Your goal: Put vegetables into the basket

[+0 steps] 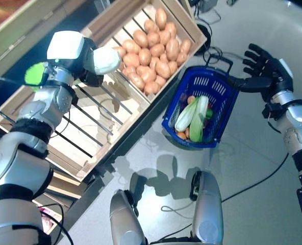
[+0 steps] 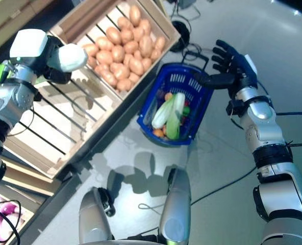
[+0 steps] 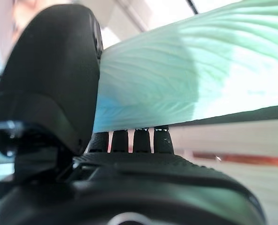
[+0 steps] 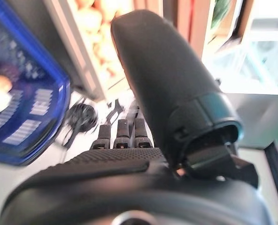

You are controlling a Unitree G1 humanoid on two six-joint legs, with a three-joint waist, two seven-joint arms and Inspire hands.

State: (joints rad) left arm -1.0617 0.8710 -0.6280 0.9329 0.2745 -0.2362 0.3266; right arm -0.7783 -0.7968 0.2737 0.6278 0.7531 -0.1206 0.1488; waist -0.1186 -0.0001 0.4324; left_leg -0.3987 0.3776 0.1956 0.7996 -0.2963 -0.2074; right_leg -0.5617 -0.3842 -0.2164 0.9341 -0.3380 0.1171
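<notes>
Your left hand (image 1: 92, 69) sits upper left of the frame over the slatted wooden crate (image 1: 90, 127) — fingers curled round a pale green leafy cabbage (image 3: 195, 79). Your right hand (image 2: 231, 66), upper right, hangs with fingers spread, gripping nothing, just beside the blue plastic basket (image 1: 220, 92) of vegetables on the floor. Brown potatoes (image 1: 151, 46) fill the crate's far end.

Both eye views look steeply down from the head, sharing the potato crate (image 1: 156, 41) and blue basket (image 1: 220, 89). Each wrist view peers along its own robot hand at very close range.
</notes>
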